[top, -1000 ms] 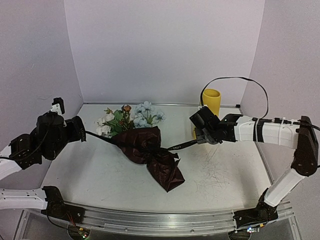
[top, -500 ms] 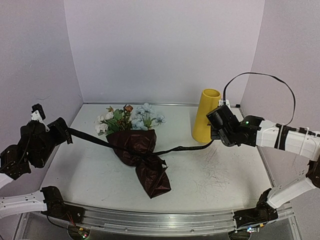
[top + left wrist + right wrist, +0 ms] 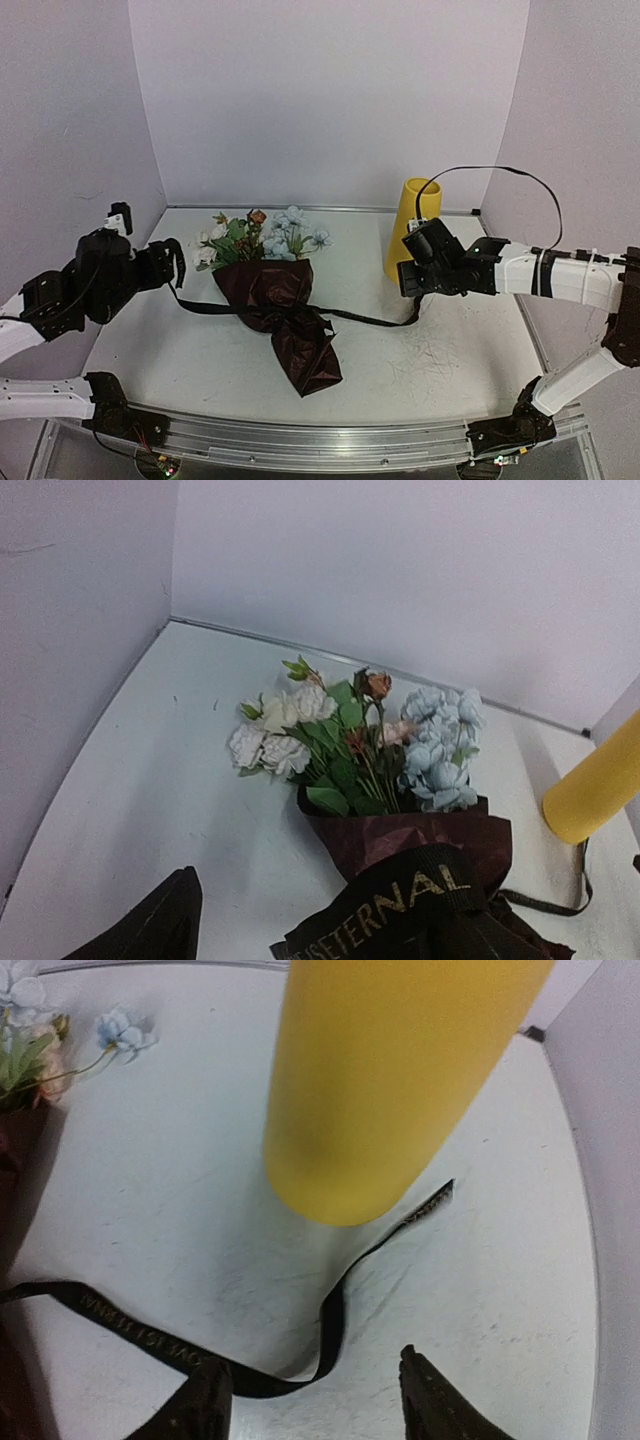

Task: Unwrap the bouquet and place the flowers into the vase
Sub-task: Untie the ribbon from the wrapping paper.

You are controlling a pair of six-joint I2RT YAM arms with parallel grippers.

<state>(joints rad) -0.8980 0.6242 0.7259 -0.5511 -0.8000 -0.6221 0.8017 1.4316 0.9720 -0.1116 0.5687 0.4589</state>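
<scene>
The bouquet (image 3: 285, 310) lies mid-table in its dark red wrap (image 3: 420, 835). The flowers (image 3: 262, 235), white, pale blue and rusty, fan out toward the back wall (image 3: 350, 740). A black ribbon (image 3: 365, 320) with gold lettering trails slack from the wrap's neck to both sides. The yellow vase (image 3: 412, 225) stands upright at the back right (image 3: 390, 1080). My left gripper (image 3: 172, 262) hovers open left of the bouquet, with the ribbon (image 3: 400, 905) draped in front of its right finger. Open too, my right gripper (image 3: 315, 1410) hangs just in front of the vase, and the ribbon (image 3: 330, 1330) rests on the table under it.
Lilac walls close off the table at the back and both sides. A black cable (image 3: 500, 180) arcs above the right arm near the vase. The ribbon's right end (image 3: 435, 1200) lies against the vase's foot.
Both grippers have opened and the right one has let go of its ribbon end. The ribbon, taut before, now lies slack on the table. Both arms have drawn in toward the bouquet.
</scene>
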